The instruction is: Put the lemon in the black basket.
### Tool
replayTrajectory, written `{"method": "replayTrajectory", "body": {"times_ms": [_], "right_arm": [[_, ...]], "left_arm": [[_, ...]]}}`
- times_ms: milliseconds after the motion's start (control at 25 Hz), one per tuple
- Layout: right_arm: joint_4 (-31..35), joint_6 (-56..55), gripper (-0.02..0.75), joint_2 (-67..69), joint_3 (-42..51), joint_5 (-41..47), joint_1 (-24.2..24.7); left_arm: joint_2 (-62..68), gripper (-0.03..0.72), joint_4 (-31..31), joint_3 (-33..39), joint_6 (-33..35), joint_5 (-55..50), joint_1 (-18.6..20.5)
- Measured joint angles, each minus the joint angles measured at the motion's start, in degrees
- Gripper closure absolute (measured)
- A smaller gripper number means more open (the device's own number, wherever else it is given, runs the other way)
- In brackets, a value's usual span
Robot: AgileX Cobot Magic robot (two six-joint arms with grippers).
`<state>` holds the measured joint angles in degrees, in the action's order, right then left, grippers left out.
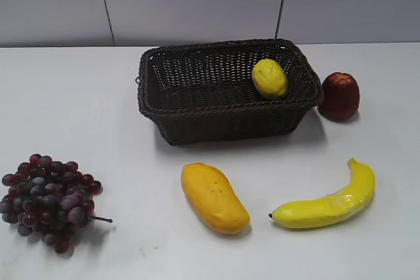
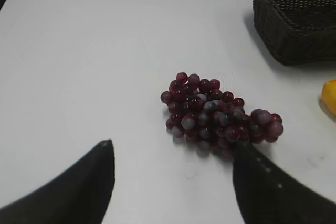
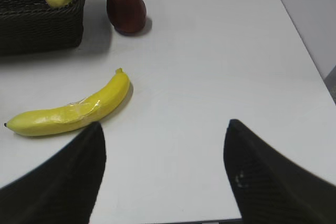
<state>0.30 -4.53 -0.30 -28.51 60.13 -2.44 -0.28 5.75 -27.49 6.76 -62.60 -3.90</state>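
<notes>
A white table [image 1: 79,96] fills the scene, seen from the near side. At the far centre sits the black basket [image 1: 197,119], a large rectangular woven wicker basket with flared sides and a braided rim, the biggest thing here. The lemon [image 1: 270,78] already lies inside it, resting against the inner wall at the basket's right end, so the task looks done, with nothing left but for the arms to stay clear. On the near side lie a curved yellow banana [image 1: 328,204] to the right, an orange-yellow mango [image 1: 214,197] in the middle, and a bunch of dark red grapes [image 1: 47,199] at the left. A dark red fruit [image 1: 339,95] stands just beside the basket's right end. The lemon is small, oval, pale greenish-yellow, with dimpled skin. The left gripper [image 2: 173,182] hovers above the grapes, fingers spread wide and empty; the right gripper [image 3: 164,171] hangs near the banana, likewise wide and empty.
</notes>
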Motion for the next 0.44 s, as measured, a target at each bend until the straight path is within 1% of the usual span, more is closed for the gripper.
{"method": "replayTrajectory", "body": {"times_ms": [440], "right_arm": [[-0.3,0.0,0.166,0.0,0.0,0.0,0.0]], "left_arm": [[0.0,0.165,-0.04,0.0,0.0,0.0,0.0]]}}
